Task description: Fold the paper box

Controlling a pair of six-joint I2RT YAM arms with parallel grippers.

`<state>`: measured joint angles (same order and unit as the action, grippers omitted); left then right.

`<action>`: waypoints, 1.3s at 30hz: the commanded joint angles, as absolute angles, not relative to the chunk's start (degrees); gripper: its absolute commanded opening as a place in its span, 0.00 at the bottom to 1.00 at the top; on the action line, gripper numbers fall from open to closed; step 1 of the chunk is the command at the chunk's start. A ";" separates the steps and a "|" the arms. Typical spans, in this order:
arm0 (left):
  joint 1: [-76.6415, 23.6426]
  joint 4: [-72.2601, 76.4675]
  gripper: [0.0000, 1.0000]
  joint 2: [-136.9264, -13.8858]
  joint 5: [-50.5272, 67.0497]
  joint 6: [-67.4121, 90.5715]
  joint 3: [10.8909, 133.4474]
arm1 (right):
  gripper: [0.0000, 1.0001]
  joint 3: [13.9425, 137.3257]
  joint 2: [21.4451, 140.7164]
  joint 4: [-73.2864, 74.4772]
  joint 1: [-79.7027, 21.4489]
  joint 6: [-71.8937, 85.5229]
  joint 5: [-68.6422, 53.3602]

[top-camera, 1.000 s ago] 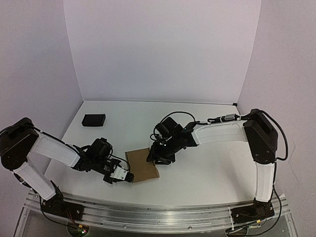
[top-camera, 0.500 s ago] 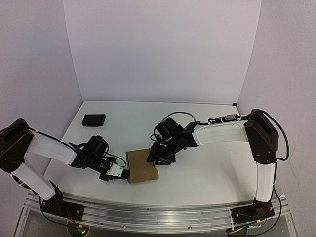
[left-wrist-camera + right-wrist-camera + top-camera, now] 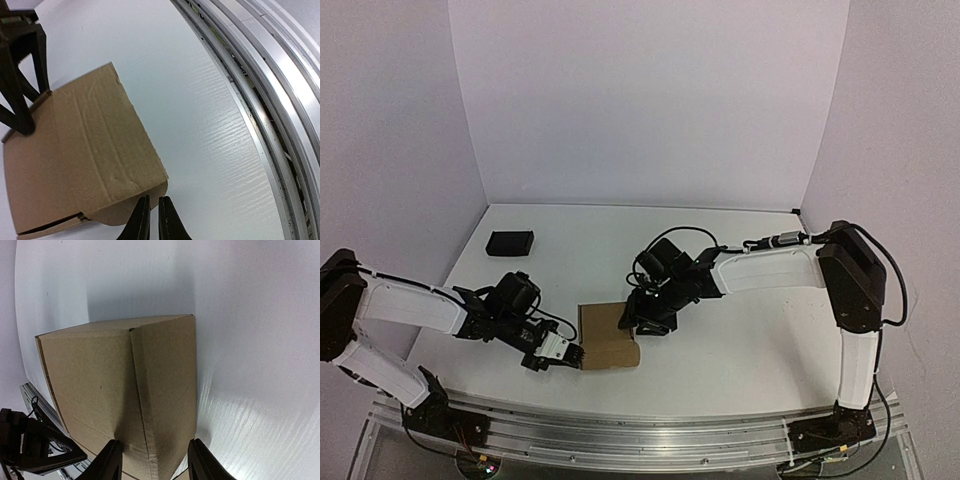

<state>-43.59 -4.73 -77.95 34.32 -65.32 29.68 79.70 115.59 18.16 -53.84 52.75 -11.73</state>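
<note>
Paper box [image 3: 85, 150]; left end effector [image 3: 151, 212], near-closed, at its corner

Paper box [image 3: 608, 337] between left claw [image 3: 571, 354], right claw [image 3: 638, 323]; black block [image 3: 510, 242] well apart.

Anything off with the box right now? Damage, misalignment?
Yes. The paper box isn't closed flush: at the bottom of the left wrist view its rounded flap bows outward, leaving a dark slit along the seam. The cardboard face is also creased. Nothing spilled.
</note>
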 commanded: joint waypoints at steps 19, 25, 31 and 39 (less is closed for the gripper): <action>-43.95 3.91 0.06 -87.58 32.00 -60.66 33.71 | 0.45 80.35 114.19 19.50 -54.23 54.08 -12.04; -44.24 1.84 0.06 -86.72 33.93 -61.27 34.08 | 0.45 80.19 114.19 19.53 -54.26 54.50 -12.08; -45.24 -2.05 0.08 -84.47 37.43 -62.45 33.35 | 0.46 79.94 114.34 19.78 -54.29 54.67 -11.97; -45.62 -2.45 0.10 -83.92 36.49 -63.75 34.05 | 0.51 80.07 113.98 20.21 -54.23 53.51 -11.40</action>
<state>-45.45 -0.99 -86.01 34.96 -61.76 31.94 79.70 115.59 18.82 -53.84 54.30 -11.83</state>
